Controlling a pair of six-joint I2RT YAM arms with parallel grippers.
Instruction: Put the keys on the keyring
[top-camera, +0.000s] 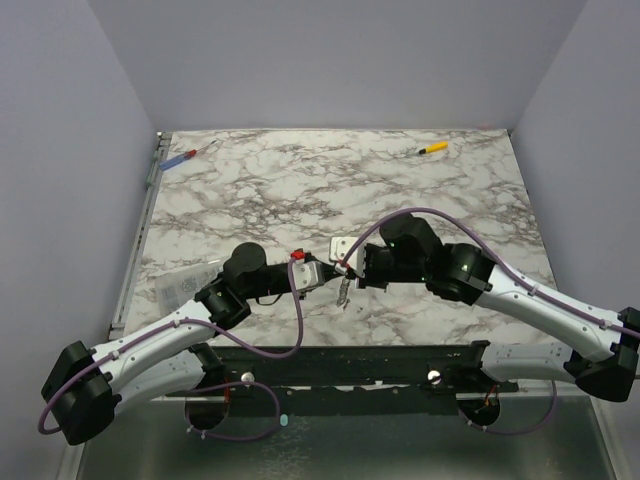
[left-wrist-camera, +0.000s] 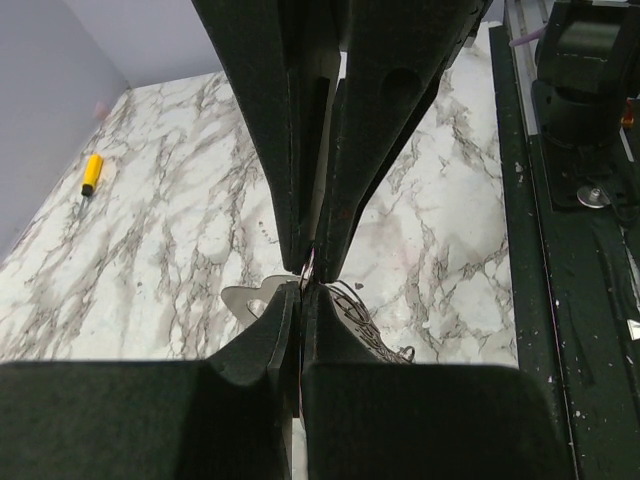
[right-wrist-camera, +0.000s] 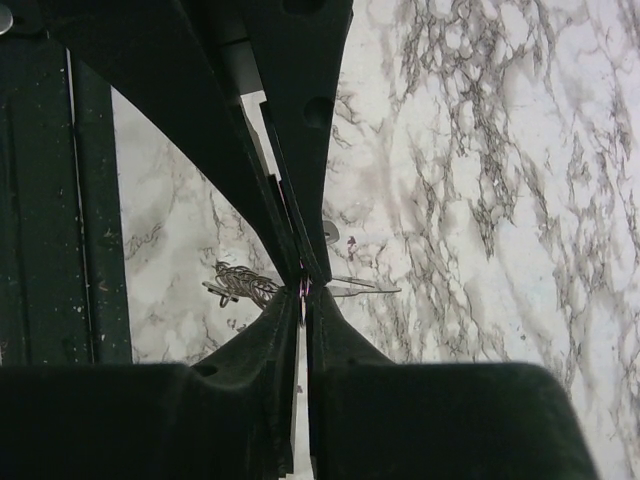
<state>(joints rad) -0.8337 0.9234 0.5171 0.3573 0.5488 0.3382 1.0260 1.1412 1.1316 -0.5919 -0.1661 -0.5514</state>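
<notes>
The left gripper (left-wrist-camera: 300, 292) was clamped shut, its tips pinching a thin bright glint that I took for the keyring (left-wrist-camera: 307, 270). The right gripper (left-wrist-camera: 315, 262) met it tip to tip from the opposite side. Its fingers tapered almost to a point on that same spot, but whether they had closed on anything could not be told.

Everything the next move turned on sat at that one pinch, with neither arm nearer than the other. On the side toward the arm bases, a dark wiry tangle (left-wrist-camera: 365, 320) hung out from the pinch. It might have been a chain or more keys seen edge-on; I could not say which. On the far side the keys (left-wrist-camera: 245, 300) showed as a flat pale piece with a hole. It lay just beside the fingertips, its long axis running near to far, crosswise to the left-right line of the two grippers. Threading it would probably call for a small sideways feed rather than any reach.

The black rail (top-camera: 350, 355) ran close beneath the work, so there was little room on the near side. Beyond, the marble table (top-camera: 250, 190) lay open. A blue-and-red tool (top-camera: 185, 157) and a yellow-handled tool (top-camera: 433, 148) sat well apart, near the far corners by the walls.
</notes>
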